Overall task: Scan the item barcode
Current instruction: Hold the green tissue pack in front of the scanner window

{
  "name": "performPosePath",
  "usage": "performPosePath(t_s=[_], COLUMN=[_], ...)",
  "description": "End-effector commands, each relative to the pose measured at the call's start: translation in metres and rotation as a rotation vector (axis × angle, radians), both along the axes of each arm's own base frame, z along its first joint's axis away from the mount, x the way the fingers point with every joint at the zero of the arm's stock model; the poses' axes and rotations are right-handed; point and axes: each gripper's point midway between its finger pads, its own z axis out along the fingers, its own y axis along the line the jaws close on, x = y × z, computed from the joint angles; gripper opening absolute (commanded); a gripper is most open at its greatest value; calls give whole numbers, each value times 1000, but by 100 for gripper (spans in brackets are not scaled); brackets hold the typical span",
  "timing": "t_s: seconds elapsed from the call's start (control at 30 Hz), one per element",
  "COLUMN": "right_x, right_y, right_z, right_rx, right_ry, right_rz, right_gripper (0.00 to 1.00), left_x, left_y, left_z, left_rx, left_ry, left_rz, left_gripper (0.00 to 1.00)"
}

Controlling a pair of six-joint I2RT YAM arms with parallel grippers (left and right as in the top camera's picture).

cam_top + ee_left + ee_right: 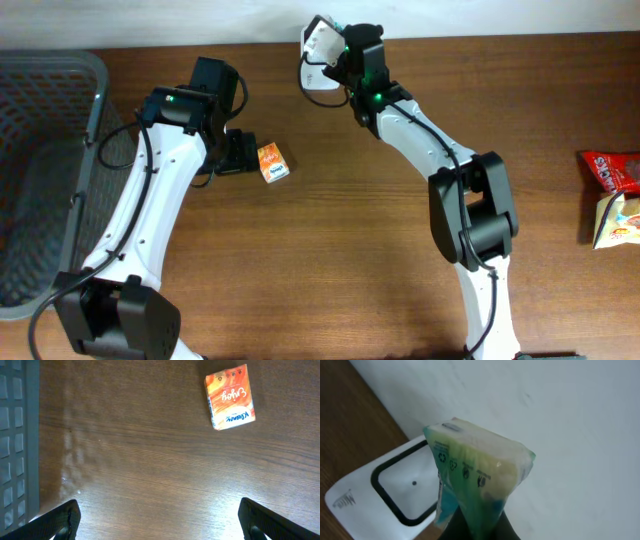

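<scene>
Pinching green-and-white packet (475, 470) in clamped right gripper (481, 529), held it just above white scanner (380, 492) at table (350, 250) far edge, by wall. Hung left gripper (160, 520) spread wide, empty, over wood. Saw orange tissue pack (230, 397) flat beyond, untouched.

orange pack (230, 396) on wooden table (150, 465), grey basket (15, 435) at left — fingers (62, 520) spread

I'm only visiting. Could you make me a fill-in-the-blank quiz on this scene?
The left fingers stand ____ above the table.
The right fingers hold a green packet over the white ____.
The small pack lying on the table is coloured ____.
Missing words: open; scanner; orange.
</scene>
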Motion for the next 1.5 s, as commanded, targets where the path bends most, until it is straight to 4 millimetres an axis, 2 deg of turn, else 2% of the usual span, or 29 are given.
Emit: performPosePath(t_s=[0.0, 0.1, 0.33, 0.4, 0.5, 0.57, 0.63, 0.7, 0.8, 1.03, 1.1, 1.17, 1.27, 1.33, 1.43, 1.47], right_x=[1, 1, 3, 3, 7, 8, 7, 3, 3, 1, 2, 0, -7, -1, 11, 12], right_y=[17, 20, 20, 18, 5, 1, 4, 17, 19, 20, 17, 23, 32, 25, 9, 10], right_z=[-24, -32, -28, -28, -27, -26, -26, -27, -27, -28, -27, -29, -41, -33, -7, -4], right_rx=[2, 1, 51, -39, -309, -407, -399, -311, -317, -582, -603, -603, -659, -708, -667, -657], right_ry=[17, 22, 17, -9, -78, -99, -99, -86, -88, -146, -154, -151, -129, -170, -233, -236], right_rz=[41, 44, 25, 42, 50, 59, 71, 106, 114, 178, 171, 183, 230, 176, 61, 57], right_gripper=[4, 4, 4, 4, 4, 4, 4, 4, 4, 4, 4, 4, 4, 4, 4, 4], left_x=[2, 2, 2, 2, 2, 2, 2, 2, 2, 2, 2, 2, 2, 2, 2, 2], left_y=[3, 3, 3, 3, 3, 3, 3, 3, 3, 3, 3, 3, 3, 3, 3, 3], left_z=[1, 1, 1, 1, 1, 1, 1, 1, 1, 1, 1, 1, 1, 1, 1, 1], left_rx=[6, 6, 6, 6, 6, 6, 6, 6, 6, 6, 6, 6, 6, 6, 6, 6], left_ry=[-7, -7, -7, -7, -7, -7, -7, -7, -7, -7, -7, -7, -7, -7, -7, -7], left_rz=[18, 18, 18, 18, 18, 18, 18, 18, 18, 18, 18, 18, 18, 18, 18, 18], left_gripper=[99, 99, 99, 99, 99, 99, 99, 99, 99, 99, 99, 99, 99, 99, 99, 99])
